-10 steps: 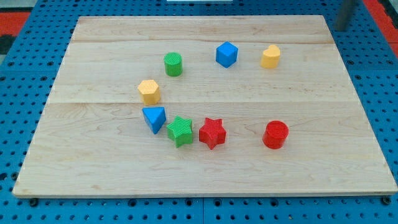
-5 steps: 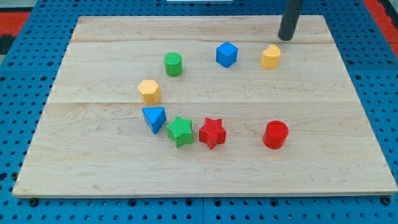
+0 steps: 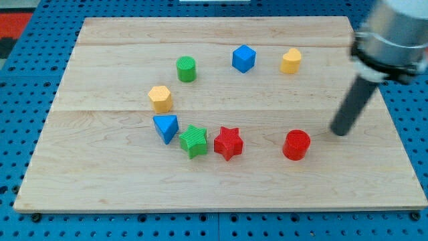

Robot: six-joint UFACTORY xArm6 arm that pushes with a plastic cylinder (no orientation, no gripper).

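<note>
My tip point(image 3: 340, 132) rests on the wooden board point(image 3: 100, 181) at the view's right, a short way right of the red cylinder point(image 3: 296, 145) and slightly above it, not touching it. The rod slants up toward the view's top right. Left of the cylinder sit the red star point(image 3: 228, 142), the green star point(image 3: 194, 141) and the blue triangular block point(image 3: 165, 127) in a close row. A yellow hexagonal block point(image 3: 160, 98) lies above the blue triangle. Near the view's top are the green cylinder point(image 3: 186, 69), the blue cube point(image 3: 244, 58) and a second yellow block point(image 3: 291, 60).
The board lies on a blue pegboard surface point(image 3: 27, 87). A red patch point(image 3: 13, 23) shows at the view's top left corner. The arm's grey body point(image 3: 394, 33) hangs over the board's top right corner.
My tip has travelled from beside the upper yellow block down the view's right side to a spot just right of the red cylinder. No block has moved.
</note>
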